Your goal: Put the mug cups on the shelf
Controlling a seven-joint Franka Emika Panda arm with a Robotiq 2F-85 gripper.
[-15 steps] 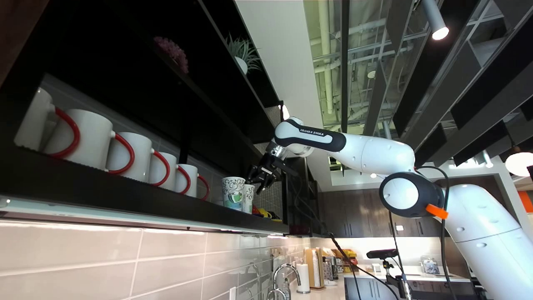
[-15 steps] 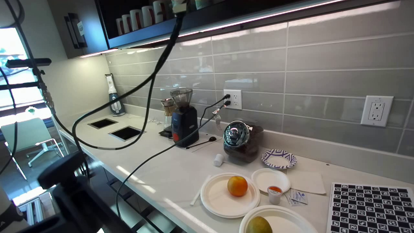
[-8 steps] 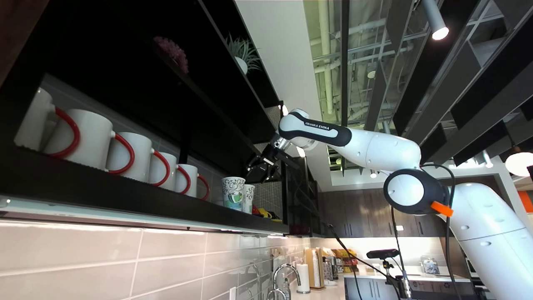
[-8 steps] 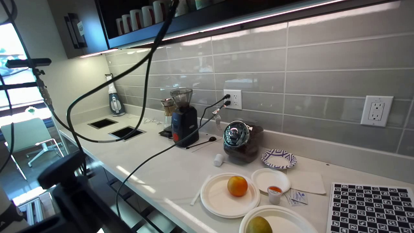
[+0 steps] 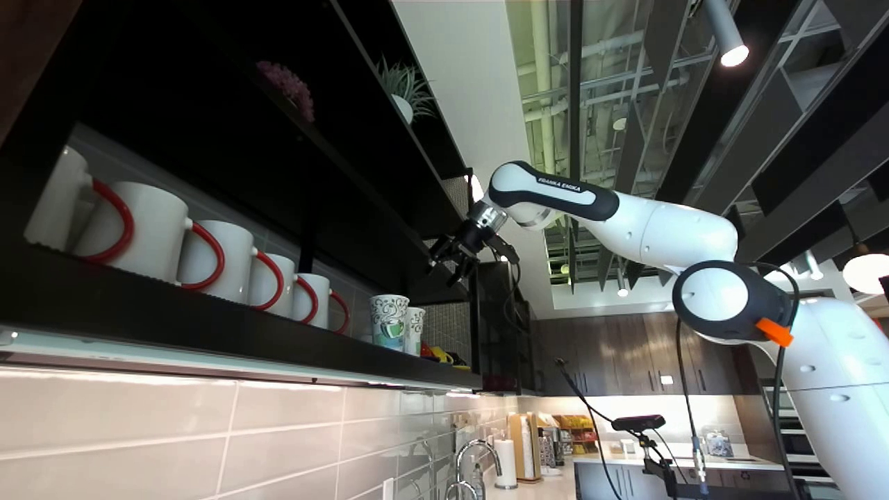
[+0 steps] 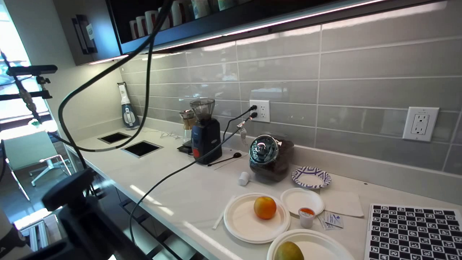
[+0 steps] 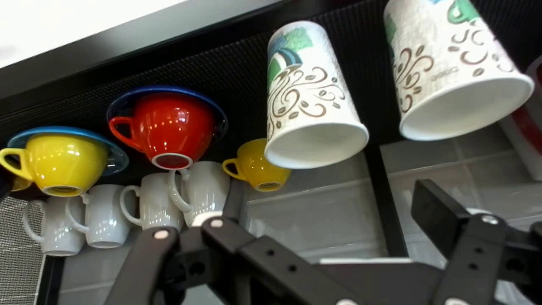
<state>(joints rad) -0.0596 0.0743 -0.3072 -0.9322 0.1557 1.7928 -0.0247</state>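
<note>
Gripper (image 7: 328, 199) hung near the shelf (image 5: 208, 326), my fingers (image 7: 438, 212) wide apart. Two green-print paper cups (image 5: 389, 316) stood upright on that shelf, close to its front edge; in an exterior view I hung higher than their rims, apart from them. Red-handled mugs (image 5: 149, 229) lined the same shelf. Wrist view had a red cup (image 7: 178, 123) and a yellow cup (image 7: 67, 161) farther along it. Shelf ran above the back edge of the counter (image 6: 187, 202); down there, a jar (image 6: 278, 164) sat by that edge, and an orange fruit (image 6: 265, 207) lay on a plate (image 6: 238, 222) nearer the front edge.
</note>
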